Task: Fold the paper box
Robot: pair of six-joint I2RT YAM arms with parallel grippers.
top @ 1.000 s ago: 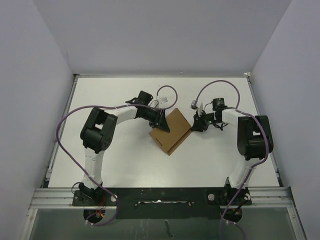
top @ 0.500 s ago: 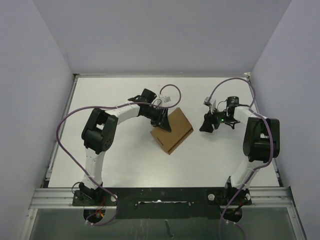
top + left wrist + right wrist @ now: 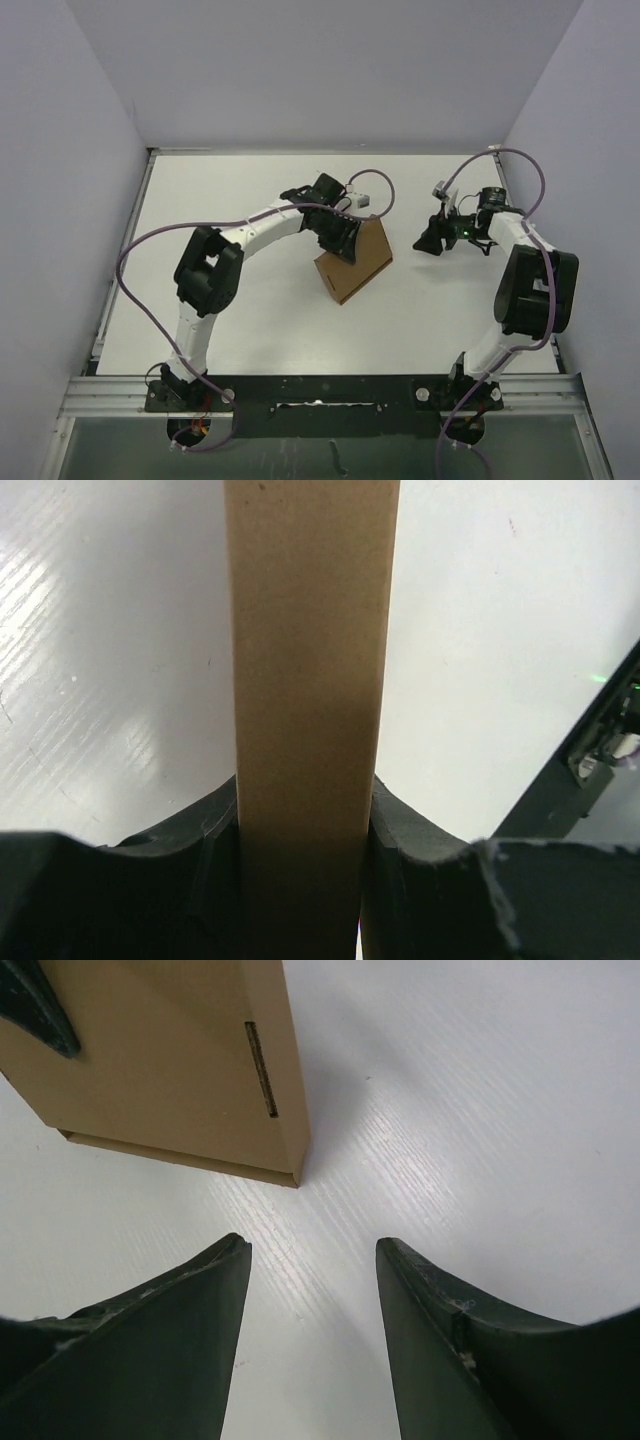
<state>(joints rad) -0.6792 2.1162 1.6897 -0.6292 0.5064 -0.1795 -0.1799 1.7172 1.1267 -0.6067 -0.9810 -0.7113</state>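
From above, the paper box sits mid-table as a plain brown, folded-up shape with side walls, tilted up with its lower edge on the white surface. The left gripper clamps its upper left edge. The right gripper hangs well apart to the right, holding nothing.

In the left wrist view, the box shows edge-on as a smooth brown strip running straight up the frame. The two dark fingers press against it from either side.

In the right wrist view, both fingers stand spread, with only bare table between them. The box lies ahead at the upper left, clear of the fingertips. A narrow slit is cut near its right fold.
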